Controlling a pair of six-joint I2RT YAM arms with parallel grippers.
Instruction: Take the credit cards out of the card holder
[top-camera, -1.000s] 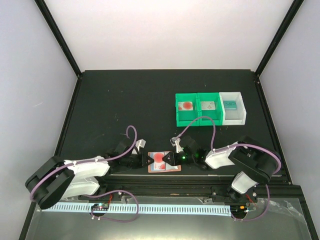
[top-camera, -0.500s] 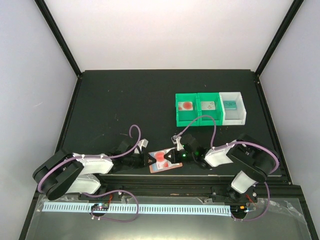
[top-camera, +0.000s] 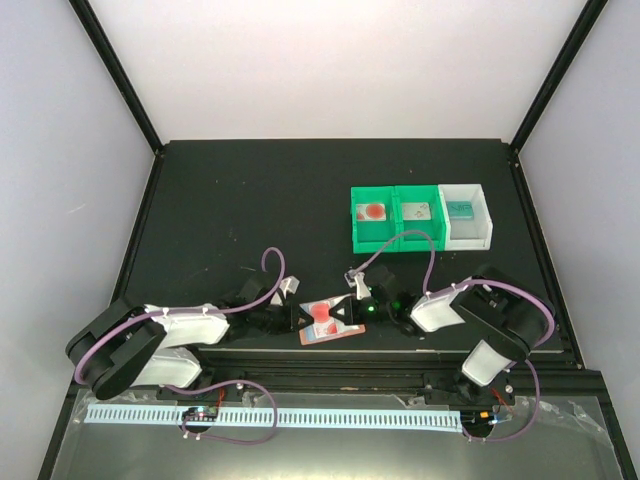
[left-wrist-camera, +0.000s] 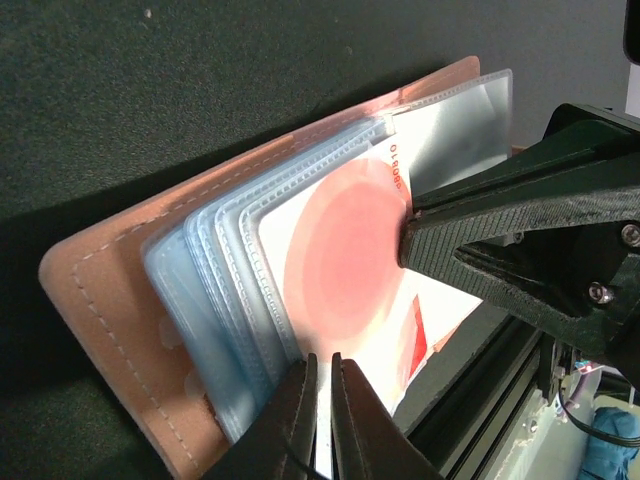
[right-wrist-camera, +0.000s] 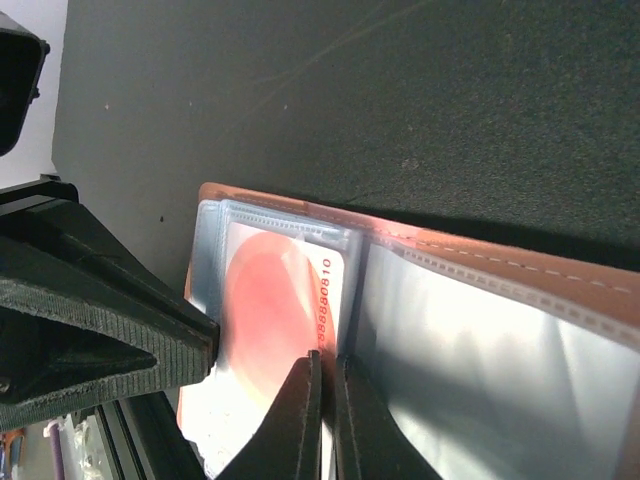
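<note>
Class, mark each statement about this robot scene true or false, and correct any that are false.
1. The card holder lies open on the table between the two grippers. True.
2. All three bins are green. False: two green bins stand beside a white bin.
3. A card with a red circle sits in one of the holder's clear pockets. True.
4. The left gripper hovers over the bins. False: it is at the holder, opposite the right gripper, and both have their fingers nearly together on the holder.
</note>
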